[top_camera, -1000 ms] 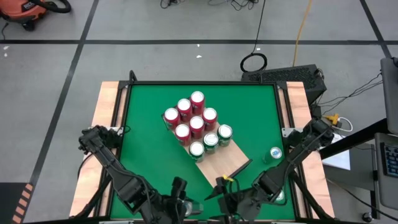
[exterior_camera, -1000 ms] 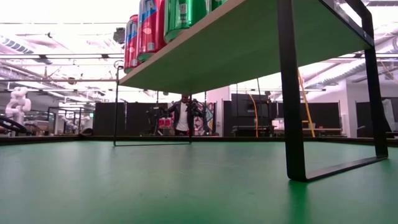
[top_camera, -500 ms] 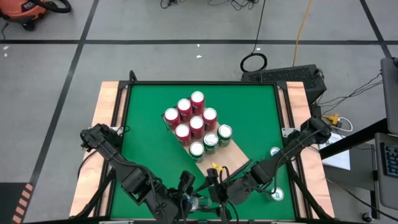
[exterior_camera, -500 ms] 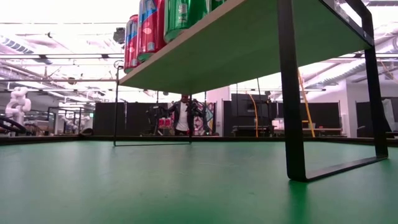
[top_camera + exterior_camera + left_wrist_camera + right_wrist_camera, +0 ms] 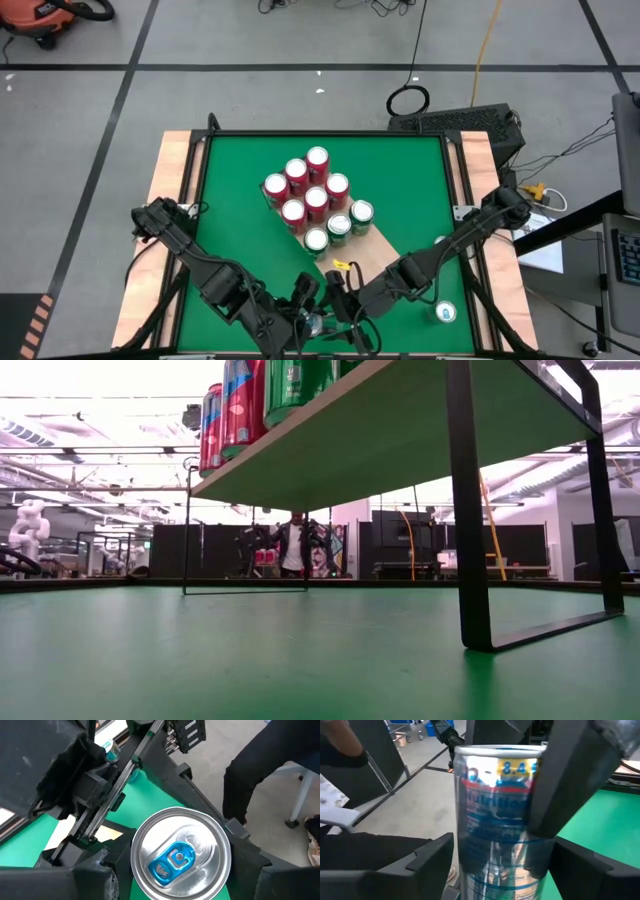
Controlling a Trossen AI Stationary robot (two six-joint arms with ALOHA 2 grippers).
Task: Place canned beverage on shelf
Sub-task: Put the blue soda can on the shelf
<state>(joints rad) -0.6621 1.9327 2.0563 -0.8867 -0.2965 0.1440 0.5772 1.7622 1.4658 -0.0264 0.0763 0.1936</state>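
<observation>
My left gripper (image 5: 310, 318) is part open around a silver canned beverage (image 5: 180, 852) with a blue tab, above the table's near edge. In the right wrist view the same can (image 5: 495, 815) is between the fingers of my right gripper (image 5: 502, 865). That gripper is closed on the can, with a finger on each side. In the high view my right gripper (image 5: 340, 298) holds the can from the right. The shelf (image 5: 362, 262) stands mid-table on thin dark legs. It carries several red cans (image 5: 308, 185) and three green ones (image 5: 340, 228). My left gripper's two fingers flank the can's side wall (image 5: 137, 870), just below the rim. The fingers slant down from above on the table's left side; one finger (image 5: 565, 780) lies down the can's wall. The can is tilted, its top leaning toward the table's left, lifted clear of the table.
A green-topped can (image 5: 445, 313) stands on the green table at the near right. Another (image 5: 440, 241) peeks out beside the right arm. The shelf's dark legs (image 5: 470, 510) rise from the table. A person sits beyond the table's near edge (image 5: 270, 765).
My left gripper has moved a little toward the table's right, to the can, and rolled its wrist. My right gripper has carried the can a little toward the table's left. The right arm has uncovered the can at the near right.
</observation>
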